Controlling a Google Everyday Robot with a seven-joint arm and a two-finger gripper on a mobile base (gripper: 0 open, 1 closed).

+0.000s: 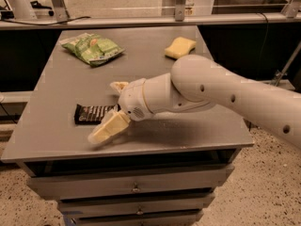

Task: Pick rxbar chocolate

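The rxbar chocolate (91, 114) lies flat on the grey desk (197, 131), in its left half and nearer the front edge than the back, with its long side running roughly parallel to that front edge. Its dark glossy wrapper shows pale lettering, and its left end is in plain sight, while its right end is partly covered by the gripper (104, 111). The gripper sits at that right end with its two cream-coloured fingers spread wide apart. The nearer finger (109, 128) slants down toward the front-left corner of the desk and crosses over the bar's right end as the camera sees it. The farther finger (119, 85) shows only as a short tip on the side of the bar toward the back edge. The bar's right end lies in the gap between the fingers, and nothing is pinched; whether either finger touches the wrapper cannot be told. The white arm (225, 95) reaches in from the right edge of the desk, low over the top. A green snack bag (92, 48) lies near the back-left corner, well apart from the bar. A yellow sponge (180, 47) lies toward the back-right corner, close to the back edge. Below the front edge the desk has a stack of grey drawers (136, 185).
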